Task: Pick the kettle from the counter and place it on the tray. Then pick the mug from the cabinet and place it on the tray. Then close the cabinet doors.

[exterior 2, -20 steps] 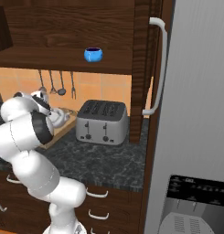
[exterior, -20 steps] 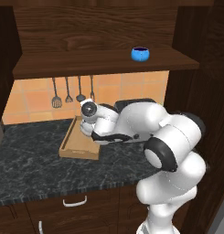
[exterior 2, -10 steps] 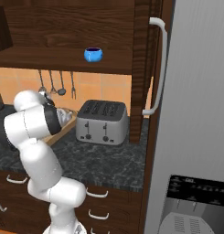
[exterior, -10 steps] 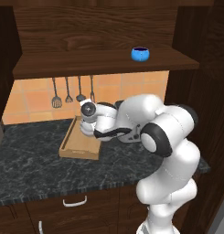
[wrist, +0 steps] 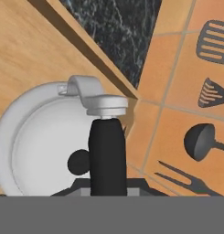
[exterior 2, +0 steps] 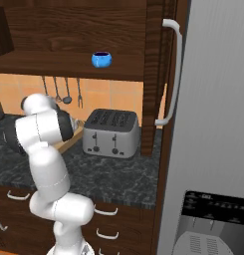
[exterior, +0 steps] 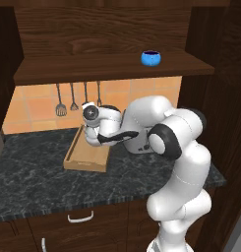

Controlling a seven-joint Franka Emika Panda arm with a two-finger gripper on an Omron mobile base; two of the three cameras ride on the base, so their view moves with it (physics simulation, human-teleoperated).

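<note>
- Hand [exterior: 95,140]: the white arm is reaching leftward over the tray, with the hand pointing down at the far end of it; the jaws are standing nearly closed, pinching the light grey arched handle [wrist: 107,155] of the kettle.
- Kettle [wrist: 38,137]: in the hand view it is appearing from above as a round silver-white body with a dark lid knob [wrist: 78,162] beside the handle; it is sitting over the light wood of the tray, close to that tray's far corner. Whether its base is touching the wood cannot be told.
- Tray [exterior: 82,160]: it is lying on the dark marbled desk [exterior: 38,182], its long side running toward the orange tiled wall [wrist: 177,98].
- Mug [exterior: 150,57]: the blue mug is standing upright on the cabinet [exterior: 102,39] shelf, well above the tray and to its right.
- Toaster [exterior 2: 112,133]: the boxy silver appliance is sitting on the desk just right of the tray.
- Utensils [exterior: 73,98]: a spatula, ladle and fork are hanging on the wall behind the tray.
- Cabinet door [exterior 2: 161,64]: the right-hand panel is standing open, its silver bar handle [exterior 2: 173,69] facing the tall grey refrigerator [exterior 2: 213,124].
</note>
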